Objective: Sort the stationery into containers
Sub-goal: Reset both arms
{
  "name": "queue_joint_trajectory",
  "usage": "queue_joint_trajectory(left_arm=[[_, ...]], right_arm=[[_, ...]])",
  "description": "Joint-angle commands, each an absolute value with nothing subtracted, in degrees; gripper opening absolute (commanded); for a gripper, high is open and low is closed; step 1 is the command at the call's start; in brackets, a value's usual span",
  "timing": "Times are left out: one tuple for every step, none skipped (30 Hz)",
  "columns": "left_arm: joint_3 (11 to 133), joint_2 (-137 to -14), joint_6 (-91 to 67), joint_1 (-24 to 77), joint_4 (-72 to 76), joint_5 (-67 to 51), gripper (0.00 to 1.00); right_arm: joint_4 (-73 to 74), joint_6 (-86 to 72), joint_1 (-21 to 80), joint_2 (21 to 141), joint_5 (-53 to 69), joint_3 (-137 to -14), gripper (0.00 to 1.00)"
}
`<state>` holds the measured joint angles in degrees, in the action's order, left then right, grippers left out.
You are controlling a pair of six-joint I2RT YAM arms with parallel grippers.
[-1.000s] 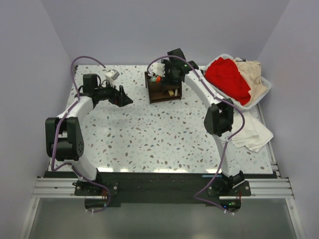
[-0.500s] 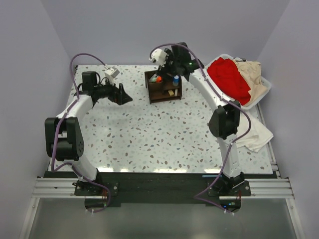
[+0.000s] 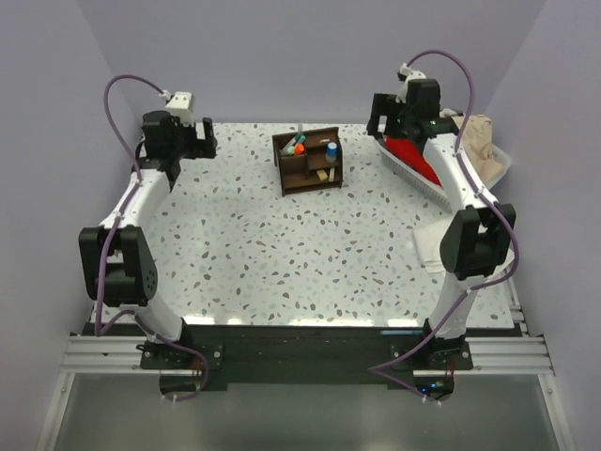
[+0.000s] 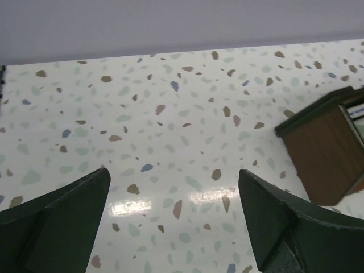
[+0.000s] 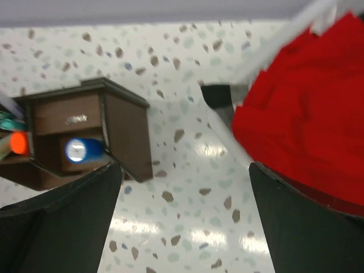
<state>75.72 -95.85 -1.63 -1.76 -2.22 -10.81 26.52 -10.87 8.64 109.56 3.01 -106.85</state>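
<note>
The dark brown wooden organiser (image 3: 308,162) stands at the back middle of the table. Its top cubbies hold an orange-capped marker (image 3: 299,148), other pens and a stubby blue cylinder (image 3: 331,147). Tan bits (image 3: 324,174) lie on a lower shelf. My left gripper (image 3: 202,139) is open and empty, raised at the far left, well apart from the organiser. In the left wrist view the left gripper (image 4: 173,187) is over bare table, with the organiser's corner (image 4: 324,148) at the right. My right gripper (image 3: 380,117) is open and empty between organiser and basket. The right wrist view (image 5: 182,193) shows the organiser (image 5: 108,136), the blue cylinder (image 5: 82,149) and the orange cap (image 5: 19,143).
A white basket (image 3: 502,160) with red cloth (image 3: 408,150) and beige cloth (image 3: 479,132) stands at the back right, partly behind my right arm. The red cloth (image 5: 307,114) fills the right of the right wrist view. A white folded cloth (image 3: 432,246) lies at the right edge.
My right gripper has left the organiser's top and swung right toward the basket. My left gripper has drawn back and up to the far left corner. Both remain empty.
</note>
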Motion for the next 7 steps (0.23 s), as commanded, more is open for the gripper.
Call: queue_joint_trajectory(left_arm=[[79.1, -95.9, -2.4, -2.1, 0.3, 2.2, 1.00], [79.4, -96.1, -2.0, -2.0, 0.2, 1.7, 1.00], [79.3, -96.1, -1.7, -2.0, 0.3, 1.1, 1.00], [78.9, -96.0, -1.6, -2.0, 0.4, 0.5, 1.00], [78.8, -96.0, -1.6, -1.9, 0.5, 0.4, 1.00], [78.6, -95.9, -1.7, -1.8, 0.5, 0.4, 1.00], [78.3, -95.8, -1.7, -1.7, 0.5, 0.4, 1.00]], right_arm=[[33.7, -16.2, 11.4, 105.8, -7.5, -104.2, 0.99], [33.8, -15.5, 11.4, 104.4, -8.3, -103.1, 0.99], [33.7, -15.3, 11.4, 103.8, -8.7, -101.3, 0.99], [33.4, -15.1, 11.4, 103.1, -8.7, -100.3, 0.99], [33.2, -15.3, 11.4, 102.2, -8.5, -99.6, 0.99], [33.3, -15.6, 11.3, 101.8, -8.5, -98.4, 0.99], [33.0, -15.7, 11.4, 101.2, -8.4, -97.8, 0.99]])
